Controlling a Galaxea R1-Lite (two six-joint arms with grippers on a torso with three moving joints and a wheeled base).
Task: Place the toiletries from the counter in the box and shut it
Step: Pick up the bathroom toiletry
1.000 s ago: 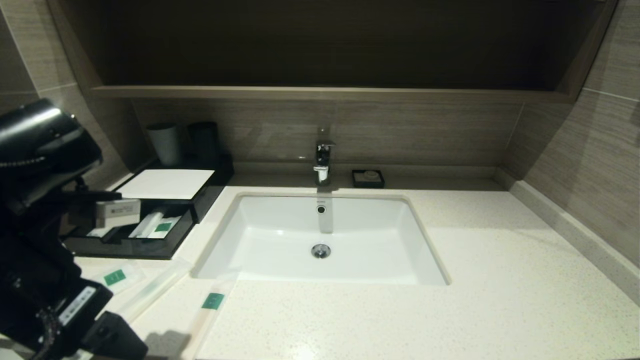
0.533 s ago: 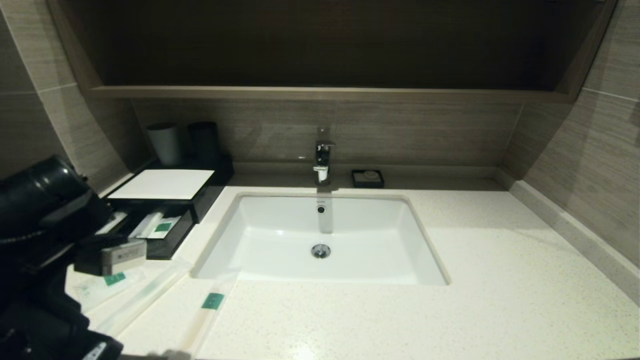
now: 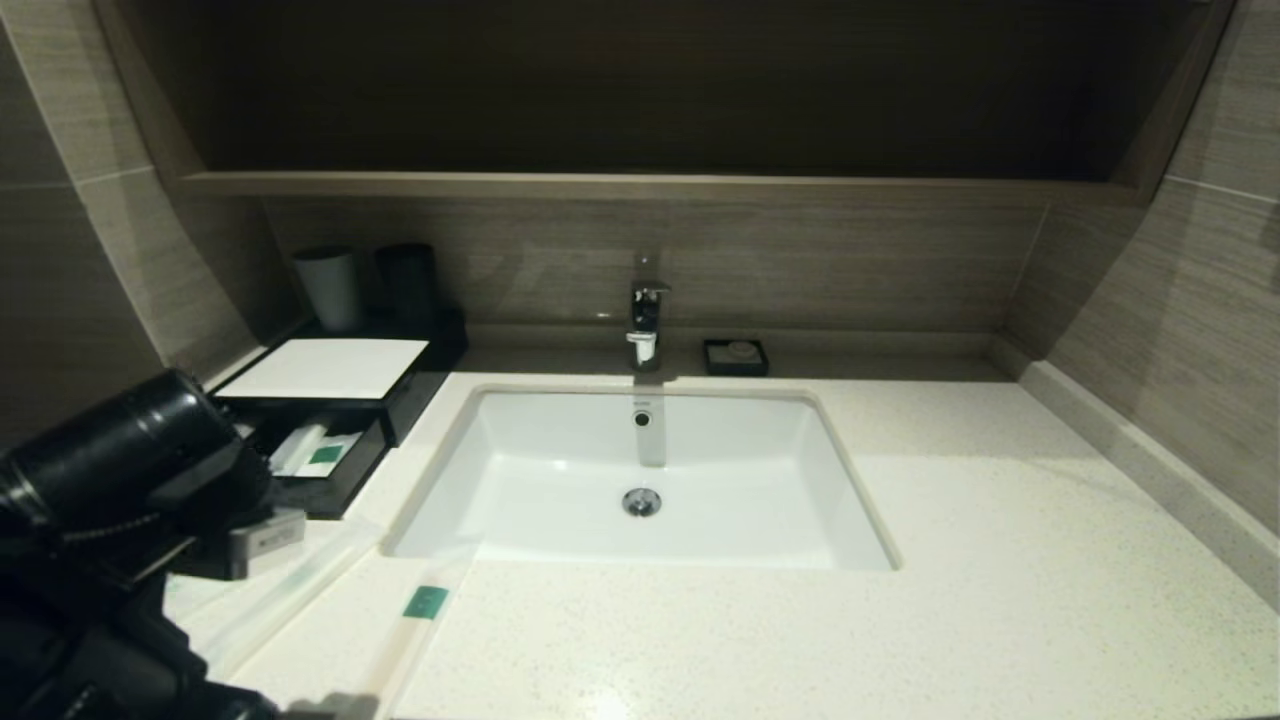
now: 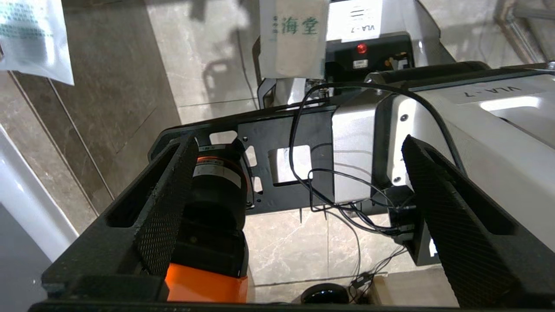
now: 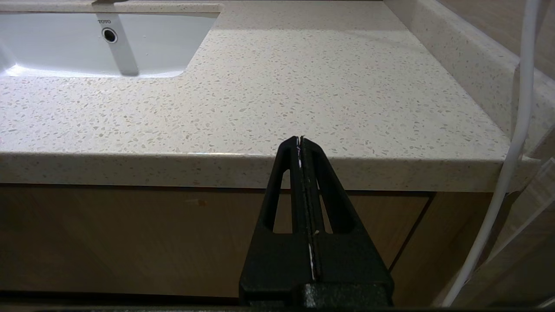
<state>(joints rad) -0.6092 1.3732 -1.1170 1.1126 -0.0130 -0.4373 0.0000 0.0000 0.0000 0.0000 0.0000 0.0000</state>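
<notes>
Dropping from beside the box (image 3: pixel 330 400), my left gripper (image 4: pixel 299 208) now hangs spread and empty near the toiletries (image 3: pixel 425 602) on the counter (image 3: pixel 800 640). I'd lower squarely over one packet before pinching.

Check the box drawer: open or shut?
Open. The drawer stands pulled out from under the box's white top, and a packet with a green label lies inside it.
</notes>
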